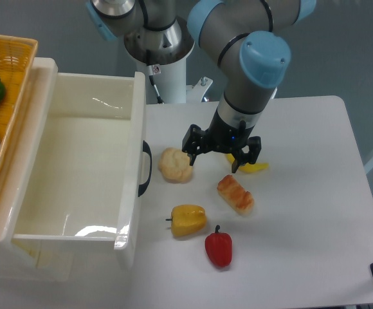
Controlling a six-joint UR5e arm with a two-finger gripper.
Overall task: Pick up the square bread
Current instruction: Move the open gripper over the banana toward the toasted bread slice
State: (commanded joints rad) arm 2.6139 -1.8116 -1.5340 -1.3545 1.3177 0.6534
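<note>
Gripper [213, 162] hovers open, square bread [235, 194] just below-right.

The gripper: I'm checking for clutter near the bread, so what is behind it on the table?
Behind the gripper a yellow item lies on the table, sticking out to the right. The gripper covers the rest, so its shape cannot be told. The square bread lies in front, uncovered.

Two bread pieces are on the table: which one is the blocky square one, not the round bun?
The oblong bread with the toasted orange-brown ridged crust, lying below the hand. The other, left of the hand, is a pale beige knotted round bun.
</note>
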